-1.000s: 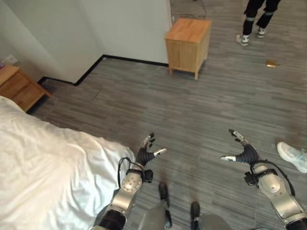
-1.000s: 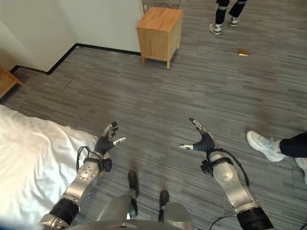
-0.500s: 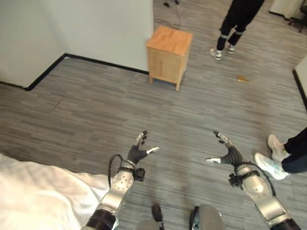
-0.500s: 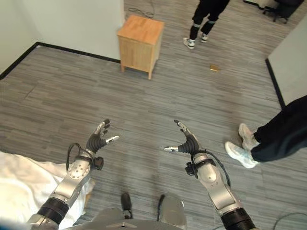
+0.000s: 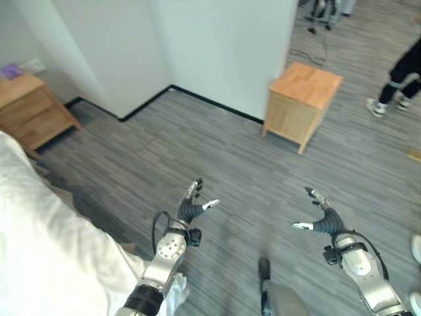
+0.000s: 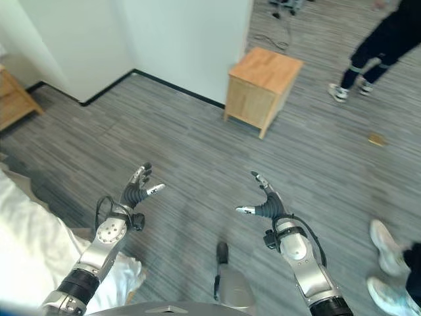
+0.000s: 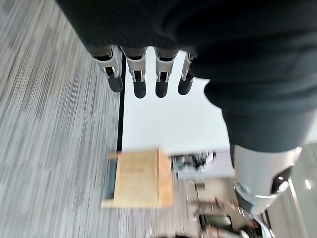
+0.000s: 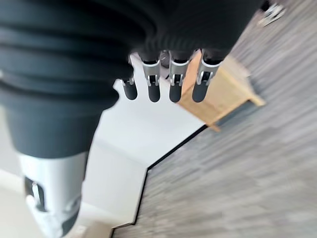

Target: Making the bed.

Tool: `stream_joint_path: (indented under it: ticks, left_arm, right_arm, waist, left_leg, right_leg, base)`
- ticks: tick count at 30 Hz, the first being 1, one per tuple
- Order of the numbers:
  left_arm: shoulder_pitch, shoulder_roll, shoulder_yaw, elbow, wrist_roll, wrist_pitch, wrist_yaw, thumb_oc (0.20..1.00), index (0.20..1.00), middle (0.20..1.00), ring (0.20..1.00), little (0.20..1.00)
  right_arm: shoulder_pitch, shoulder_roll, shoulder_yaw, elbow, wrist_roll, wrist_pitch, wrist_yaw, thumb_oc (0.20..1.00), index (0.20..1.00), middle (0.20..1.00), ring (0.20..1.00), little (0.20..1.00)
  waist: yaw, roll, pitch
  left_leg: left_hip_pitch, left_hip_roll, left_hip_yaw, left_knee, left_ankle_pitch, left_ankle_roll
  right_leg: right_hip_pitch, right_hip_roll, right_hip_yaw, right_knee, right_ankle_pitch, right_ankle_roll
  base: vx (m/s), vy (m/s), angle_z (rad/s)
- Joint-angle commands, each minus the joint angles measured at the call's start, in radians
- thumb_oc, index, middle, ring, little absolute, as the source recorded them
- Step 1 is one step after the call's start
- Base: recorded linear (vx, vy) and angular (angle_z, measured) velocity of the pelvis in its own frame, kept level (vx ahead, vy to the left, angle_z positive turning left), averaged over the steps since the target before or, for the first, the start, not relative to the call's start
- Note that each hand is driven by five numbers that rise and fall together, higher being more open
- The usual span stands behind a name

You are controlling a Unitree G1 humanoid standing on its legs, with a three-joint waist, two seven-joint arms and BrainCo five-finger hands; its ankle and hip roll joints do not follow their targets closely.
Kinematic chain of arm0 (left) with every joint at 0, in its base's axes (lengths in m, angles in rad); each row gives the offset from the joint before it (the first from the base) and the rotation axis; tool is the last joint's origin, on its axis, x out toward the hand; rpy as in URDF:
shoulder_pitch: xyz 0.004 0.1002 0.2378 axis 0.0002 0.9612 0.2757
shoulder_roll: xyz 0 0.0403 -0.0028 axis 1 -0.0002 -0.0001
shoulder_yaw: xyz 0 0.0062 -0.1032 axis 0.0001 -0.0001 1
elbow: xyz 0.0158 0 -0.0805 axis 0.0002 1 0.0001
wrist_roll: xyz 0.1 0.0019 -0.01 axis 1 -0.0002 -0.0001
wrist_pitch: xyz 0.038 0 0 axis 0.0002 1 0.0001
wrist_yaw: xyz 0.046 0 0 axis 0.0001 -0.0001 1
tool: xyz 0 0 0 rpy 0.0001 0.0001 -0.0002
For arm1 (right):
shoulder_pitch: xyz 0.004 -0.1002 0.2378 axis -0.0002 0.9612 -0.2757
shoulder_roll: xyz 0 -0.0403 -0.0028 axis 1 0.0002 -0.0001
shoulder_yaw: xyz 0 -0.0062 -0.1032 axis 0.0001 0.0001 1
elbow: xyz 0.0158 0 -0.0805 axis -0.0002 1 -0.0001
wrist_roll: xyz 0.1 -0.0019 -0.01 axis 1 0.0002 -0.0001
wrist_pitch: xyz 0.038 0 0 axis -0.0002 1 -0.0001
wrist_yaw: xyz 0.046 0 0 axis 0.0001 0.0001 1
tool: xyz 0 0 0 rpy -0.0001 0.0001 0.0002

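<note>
Grey floor (image 5: 217,151): two nightstands (image 5: 304,105), one bed (image 5: 46,250), two spread robot hands (image 5: 192,209).

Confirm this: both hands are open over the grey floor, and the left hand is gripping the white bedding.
Not quite. Both hands are open over the grey floor, but the left hand grips nothing; it hangs apart from the white bedding, as the left eye view shows. The right hand is empty too.

The white bed (image 5: 46,250) and the person (image 6: 388,36) are both cut off by picture edges.
</note>
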Motion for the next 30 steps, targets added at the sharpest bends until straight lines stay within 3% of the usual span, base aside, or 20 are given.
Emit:
stream_joint_path:
  ticks: [1,2,3,4,6,8,9,10,12,13,15,16,18,20,21,23,26,27,28,30]
  left_arm:
    - [-0.042,0.041,0.003,-0.102,-0.019,-0.041,-0.010,1.000,1.000,1.000,1.000,1.000]
    - [-0.043,0.042,0.003,-0.103,-0.019,-0.041,-0.010,1.000,1.000,1.000,1.000,1.000]
    - [-0.050,0.042,0.008,-0.105,-0.023,-0.042,-0.005,1.000,1.000,1.000,1.000,1.000]
    - [-0.064,0.037,0.011,-0.106,-0.036,-0.041,0.003,1.000,1.000,1.000,1.000,1.000]
    - [-0.066,0.033,0.015,-0.109,-0.040,-0.038,-0.001,1.000,1.000,1.000,1.000,1.000]
    - [-0.054,0.033,0.016,-0.123,-0.025,-0.038,0.002,1.000,1.000,1.000,1.000,1.000]
    - [-0.047,0.032,0.016,-0.126,-0.019,-0.037,0.001,1.000,1.000,1.000,1.000,1.000]
    - [-0.046,0.031,0.016,-0.127,-0.019,-0.037,0.001,1.000,1.000,1.000,1.000,1.000]
    - [-0.038,0.030,0.016,-0.129,-0.009,-0.033,-0.004,1.000,1.000,1.000,1.000,1.000]
    - [-0.031,0.025,0.014,-0.133,-0.002,-0.023,-0.007,1.000,1.000,1.000,1.000,1.000]
    - [-0.017,0.027,0.020,-0.139,-0.003,-0.008,-0.016,1.000,1.000,1.000,1.000,1.000]
    - [-0.001,0.046,0.017,-0.159,-0.002,0.002,-0.017,1.000,1.000,1.000,1.000,1.000]
    - [-0.012,0.083,0.004,-0.171,0.010,0.013,-0.019,1.000,1.000,1.000,1.000,1.000]
    - [-0.031,0.111,0.009,-0.190,0.020,0.010,-0.007,1.000,1.000,1.000,1.000,1.000]
    - [-0.034,0.115,0.011,-0.194,0.019,0.010,-0.003,1.000,1.000,1.000,1.000,1.000]
    - [-0.050,0.117,0.013,-0.193,0.016,0.007,0.003,1.000,1.000,1.000,1.000,1.000]
    - [-0.056,0.116,0.008,-0.192,0.013,-0.001,0.002,1.000,1.000,1.000,1.000,1.000]
    - [-0.056,0.114,0.003,-0.188,0.017,-0.003,0.002,1.000,1.000,1.000,1.000,1.000]
    - [-0.056,0.114,0.003,-0.188,0.018,-0.003,0.003,1.000,1.000,1.000,1.000,1.000]
    - [-0.054,0.111,0.003,-0.178,0.019,-0.009,-0.003,1.000,1.000,1.000,1.000,1.000]
  right_arm:
    - [-0.047,-0.045,-0.025,-0.058,0.060,-0.057,-0.006,1.000,1.000,1.000,1.000,1.000]
    - [-0.048,-0.044,-0.025,-0.057,0.060,-0.057,-0.006,1.000,1.000,1.000,1.000,1.000]
    - [-0.064,-0.051,-0.023,-0.059,0.065,-0.058,-0.011,1.000,1.000,1.000,1.000,1.000]
    - [-0.080,-0.060,-0.021,-0.053,0.058,-0.049,-0.020,1.000,1.000,1.000,1.000,1.000]
    - [-0.088,-0.059,-0.022,-0.051,0.060,-0.045,-0.022,1.000,1.000,1.000,1.000,1.000]
    - [-0.076,-0.056,-0.022,-0.053,0.065,-0.050,-0.016,1.000,1.000,1.000,1.000,1.000]
    - [-0.075,-0.051,-0.021,-0.049,0.066,-0.050,-0.014,1.000,1.000,1.000,1.000,1.000]
    - [-0.074,-0.052,-0.021,-0.049,0.066,-0.050,-0.014,1.000,1.000,1.000,1.000,1.000]
    - [-0.067,-0.049,-0.021,-0.040,0.058,-0.049,-0.013,1.000,1.000,1.000,1.000,1.000]
    - [-0.049,-0.044,-0.037,-0.035,0.047,-0.047,-0.028,1.000,1.000,1.000,1.000,1.000]
    - [-0.013,-0.037,-0.061,-0.043,0.040,-0.040,-0.022,1.000,1.000,1.000,1.000,1.000]
    - [-0.009,-0.013,-0.044,-0.039,0.024,-0.033,-0.015,1.000,1.000,1.000,1.000,1.000]
    - [-0.041,0.005,-0.012,-0.040,-0.001,-0.035,-0.015,1.000,1.000,1.000,1.000,1.000]
    - [-0.082,0.016,0.010,-0.043,-0.015,-0.034,-0.016,1.000,1.000,1.000,1.000,1.000]
    - [-0.088,0.017,0.012,-0.044,-0.019,-0.035,-0.018,1.000,1.000,1.000,1.000,1.000]
    - [-0.095,0.018,0.011,-0.054,-0.019,-0.038,-0.021,1.000,1.000,1.000,1.000,1.000]
    - [-0.094,0.008,0.006,-0.044,-0.022,-0.037,-0.029,1.000,1.000,1.000,1.000,1.000]
    - [-0.091,0.008,0.005,-0.040,-0.022,-0.039,-0.039,1.000,1.000,1.000,1.000,1.000]
    - [-0.091,0.007,0.005,-0.040,-0.022,-0.040,-0.039,1.000,1.000,1.000,1.000,1.000]
    - [-0.076,0.005,-0.006,-0.040,-0.019,-0.039,-0.044,1.000,1.000,1.000,1.000,1.000]
  waist:
    - [0.008,-0.020,0.042]
    - [0.005,-0.019,0.041]
    - [0.018,-0.032,0.057]
    - [0.032,-0.047,0.073]
    - [0.037,-0.044,0.068]
    - [0.040,-0.029,0.057]
    - [0.043,-0.019,0.049]
    - [0.043,-0.022,0.046]
    - [0.045,-0.006,0.041]
    - [0.038,-0.008,0.038]
    - [0.022,-0.013,0.009]
    - [0.059,-0.063,-0.011]
    - [0.089,-0.111,0.004]
    - [0.098,-0.110,0.019]
    - [0.097,-0.106,0.027]
    - [0.087,-0.090,0.046]
    - [0.074,-0.073,0.050]
    - [0.065,-0.072,0.047]
    - [0.063,-0.070,0.045]
    - [0.047,-0.068,0.043]
  left_leg:
    - [-0.210,0.049,0.059,0.368,0.240,-0.076]
    - [-0.218,0.051,0.054,0.379,0.237,-0.077]
    - [-0.282,0.056,0.068,0.476,0.240,-0.073]
    - [-0.374,0.102,0.135,0.502,0.221,-0.057]
    - [-0.408,0.136,0.193,0.368,0.197,-0.049]
    - [-0.400,0.107,0.236,0.109,0.162,-0.023]
    - [-0.405,0.102,0.251,-0.008,0.190,-0.026]
    - [-0.396,0.095,0.254,-0.027,0.199,-0.025]
    - [-0.393,0.116,0.317,-0.225,0.299,-0.043]
    - [-0.411,0.169,0.428,-0.344,0.322,-0.058]
    - [-0.392,0.202,0.495,-0.352,0.325,-0.057]
    - [-0.361,0.178,0.508,-0.342,0.371,-0.033]
    - [-0.298,0.105,0.494,-0.344,0.289,0.036]
    - [-0.245,0.068,0.441,-0.352,0.224,0.075]
    - [-0.230,0.064,0.421,-0.352,0.208,0.080]
    - [-0.210,0.068,0.390,-0.352,0.210,0.080]
    - [-0.189,0.062,0.326,-0.352,0.186,0.064]
    - [-0.181,0.054,0.293,-0.352,0.175,0.057]
    - [-0.184,0.057,0.291,-0.352,0.178,0.056]
    - [-0.169,0.044,0.240,-0.352,0.162,0.048]
  right_leg:
    - [0.098,-0.038,-0.027,-0.038,-0.150,0.036]
    - [0.096,-0.037,-0.031,-0.039,-0.148,0.035]
    - [0.136,-0.040,-0.040,-0.065,-0.157,0.023]
    - [0.178,-0.053,-0.053,-0.079,-0.177,0.021]
    - [0.199,-0.060,-0.069,-0.079,-0.204,0.028]
    - [0.212,-0.062,-0.079,-0.079,-0.228,0.049]
    - [0.213,-0.057,-0.081,-0.079,-0.235,0.056]
    - [0.212,-0.062,-0.080,-0.079,-0.235,0.057]
    - [0.248,-0.048,-0.100,-0.079,-0.268,0.069]
    - [0.294,-0.053,-0.147,-0.079,-0.299,0.084]
    - [0.327,-0.051,-0.174,-0.079,-0.307,0.109]
    - [0.346,-0.087,-0.167,0.028,-0.311,0.134]
    - [0.249,-0.170,-0.174,0.342,-0.183,0.220]
    - [0.144,-0.202,-0.162,0.530,-0.082,0.240]
    - [0.113,-0.199,-0.158,0.549,-0.098,0.235]
    - [0.031,-0.153,-0.156,0.518,-0.147,0.197]
    - [0.007,-0.121,-0.170,0.339,-0.245,0.150]
    - [-0.006,-0.099,-0.125,0.253,-0.245,0.141]
    - [-0.004,-0.095,-0.128,0.243,-0.238,0.139]
    - [-0.016,-0.073,-0.044,0.134,-0.221,0.140]
  base:
    - [0.16,-0.181,0.06]
    - [0.14,-0.214,0.07]
    - [0.18,-0.183,0.26]
    - [0.27,-0.176,0.19]
    - [0.30,-0.003,0.20]
    - [0.33,0.174,0.22]
    - [0.21,0.144,0.09]
    - [0.26,0.141,-0.01]
    - [0.47,0.224,-0.14]
    - [0.65,0.327,0.11]
    - [0.80,0.418,0.68]
    - [0.96,0.562,0.41]
    - [0.71,0.556,0.36]
    - [0.40,0.358,1.42]
    - [0.33,0.210,1.08]
    - [0.24,0.066,1.09]
    - [0.35,-0.001,1.41]
    - [0.26,-0.051,1.47]
    - [0.25,-0.050,1.27]
    - [0.29,-0.068,1.53]
